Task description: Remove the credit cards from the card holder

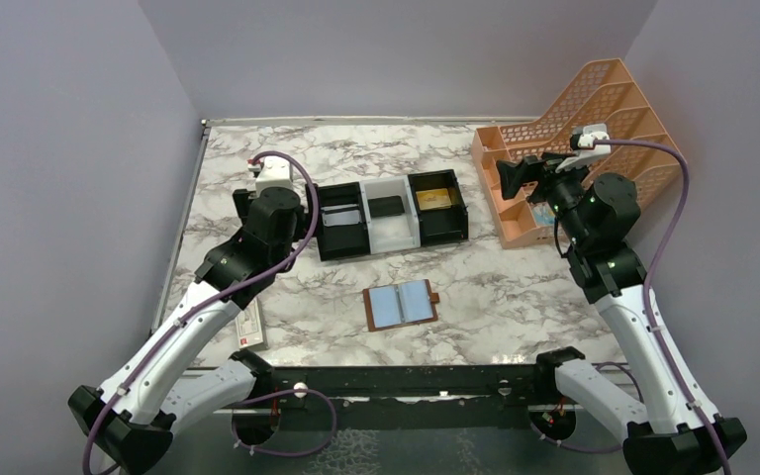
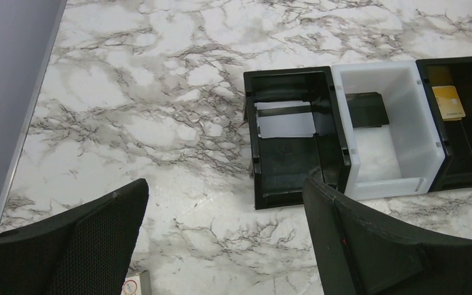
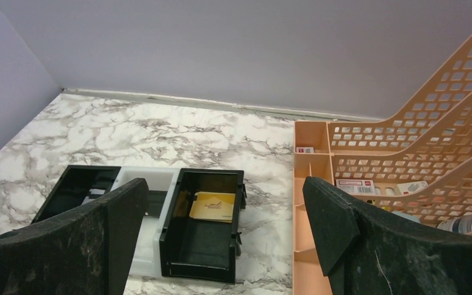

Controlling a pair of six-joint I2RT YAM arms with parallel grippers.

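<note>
**A:** Where did the card holder (image 1: 402, 305) sit?

**B:** It lay open and flat on the desk (image 1: 257, 168), on the arm-base side of the tray (image 1: 344, 249), roughly in front of the white middle bin. Blue-grey pockets faced up, snap tab to the right. Nothing touched it.

**A:** Cards?

**B:** A small stack per bin in the tray: pale cards (image 2: 284, 120) in the left black bin, dark cards (image 2: 367, 109) in the white one, gold cards (image 2: 448, 102) in the right black one. The pockets looked flat, but he couldn't tell if any card was left inside.

**A:** Hands?

**B:** Both had fingers spread wide with nothing between them. The left hand (image 2: 224, 187) hovered just left of the tray. The right hand (image 3: 224, 184) was right of the tray, up by the orange rack (image 1: 594, 129).

**A:** Risks?

**B:** If a card was left in a pocket, it would sit flush and thin. A pull would likely drag the light holder over the slick marble, or flip it shut, unless the other hand pinned it. The right arm was close to the rack, so a careless swing could clip it. A low pass over the tray could catch a wall and shift the bins.

**A:** Surroundings?

**B:** White marble-pattern desk with grey veins, glossy. Plain lilac-grey walls (image 1: 59, 148) on three sides. A small white box (image 1: 248, 325) lay left of the tray, near the desk's front edge.
</note>
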